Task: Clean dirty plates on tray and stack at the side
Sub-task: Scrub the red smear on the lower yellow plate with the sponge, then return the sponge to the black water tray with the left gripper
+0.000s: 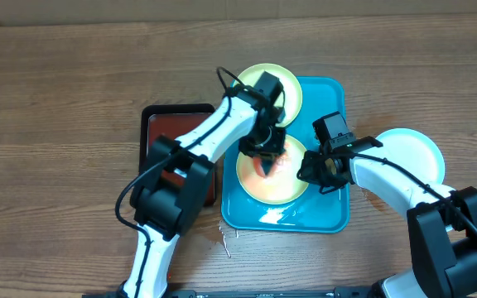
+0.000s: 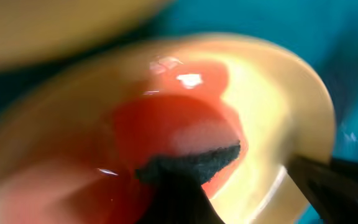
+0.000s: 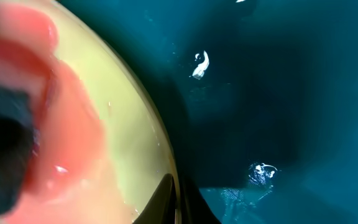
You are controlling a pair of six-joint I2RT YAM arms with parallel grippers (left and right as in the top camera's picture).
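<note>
Plate [image 1: 292,184] on tray [image 1: 325,217], wood table [image 1: 56,124]; left jaws grasp sponge [image 2: 191,163], right jaws its rim

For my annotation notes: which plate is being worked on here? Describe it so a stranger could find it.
Find the turquoise tray in the middle of the wooden table. Two plates lie in it; take the near plate, on the robot's side. Unlike the far plate and the pale plate off the tray to the right, it carries a red-orange smear.
</note>
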